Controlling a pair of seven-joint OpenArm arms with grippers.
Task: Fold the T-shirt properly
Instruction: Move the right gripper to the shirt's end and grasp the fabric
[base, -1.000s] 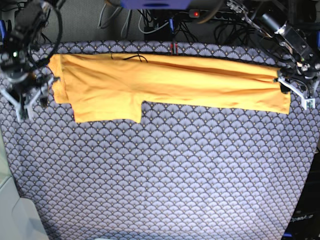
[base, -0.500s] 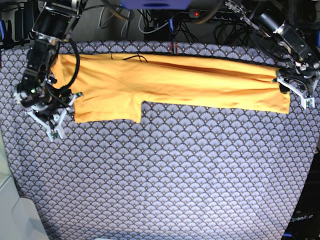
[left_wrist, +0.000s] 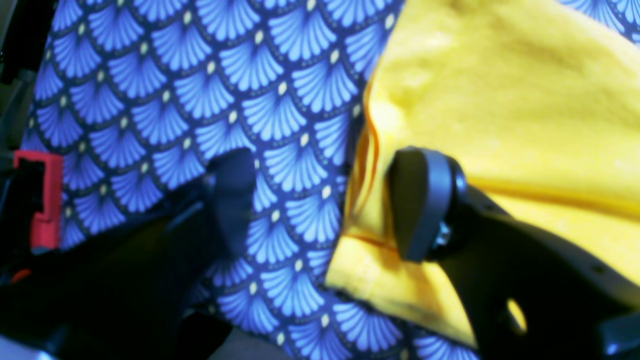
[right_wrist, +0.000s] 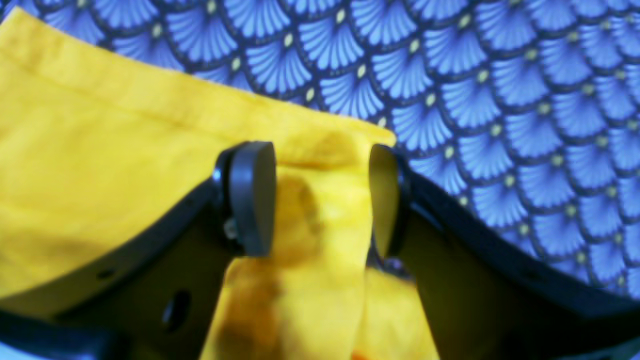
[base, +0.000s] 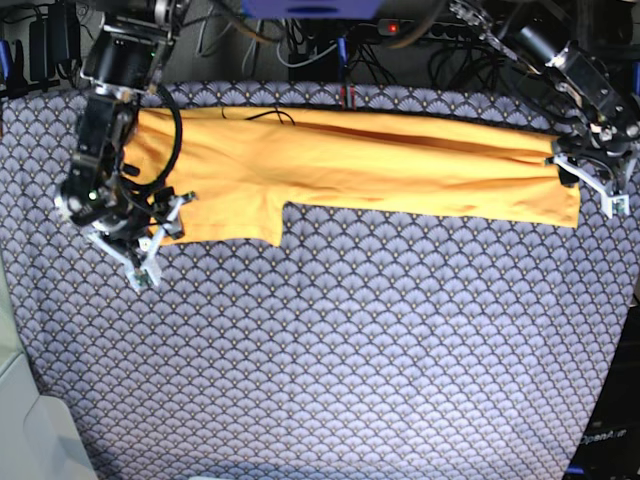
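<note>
T-shirt (base: 350, 165) laid as long folded band across far part of counter, on scallop-patterned cloth (base: 350, 350). Left tool (left_wrist: 322, 205) released, jaws spread: one finger on shirt's end edge, other over cloth. Right tool (right_wrist: 322, 200) released, jaws apart astride corner of sleeve hem, fabric seen between them, not pinched. Cables (base: 320, 40) seen beyond counter.

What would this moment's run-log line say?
T-shirt: lengthwise strip on patterned cloth | left gripper: open at its end | right gripper: open, straddling sleeve corner
</note>
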